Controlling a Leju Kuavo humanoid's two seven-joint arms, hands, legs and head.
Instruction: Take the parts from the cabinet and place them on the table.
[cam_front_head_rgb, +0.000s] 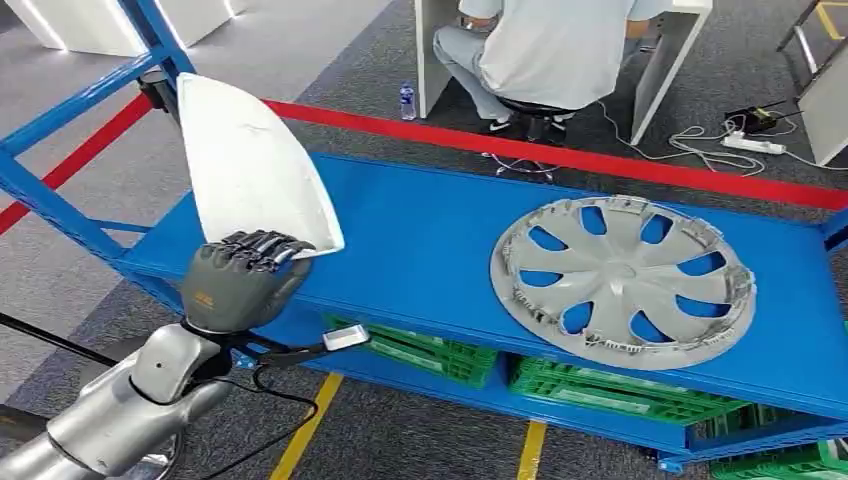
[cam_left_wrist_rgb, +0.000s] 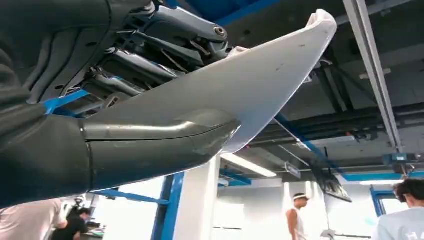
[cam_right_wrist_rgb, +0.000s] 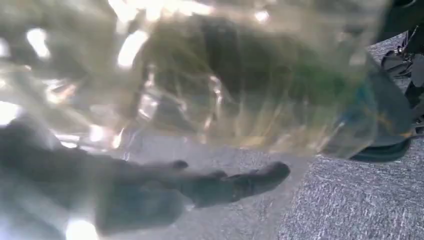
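A white curved shell part (cam_front_head_rgb: 250, 165) stands tilted over the left end of the blue cabinet shelf (cam_front_head_rgb: 420, 240). My left hand (cam_front_head_rgb: 240, 280) grips its lower edge, fingers curled over the rim. In the left wrist view the thumb (cam_left_wrist_rgb: 150, 145) presses under the white part (cam_left_wrist_rgb: 250, 85) and the fingers (cam_left_wrist_rgb: 150, 55) lie on its other side. A silver hubcap (cam_front_head_rgb: 622, 280) lies flat on the right half of the shelf. My right hand (cam_right_wrist_rgb: 220, 187) is blurred behind a yellowish glare, its fingers stretched out over grey carpet with nothing in them.
Green crates (cam_front_head_rgb: 600, 390) sit on the lower shelf. Blue frame posts (cam_front_head_rgb: 60, 120) rise at the left. Behind the cabinet runs a red barrier tape (cam_front_head_rgb: 600, 160); a person (cam_front_head_rgb: 550, 50) sits at a white desk, with a bottle (cam_front_head_rgb: 407, 100) and a power strip (cam_front_head_rgb: 750, 143) on the floor.
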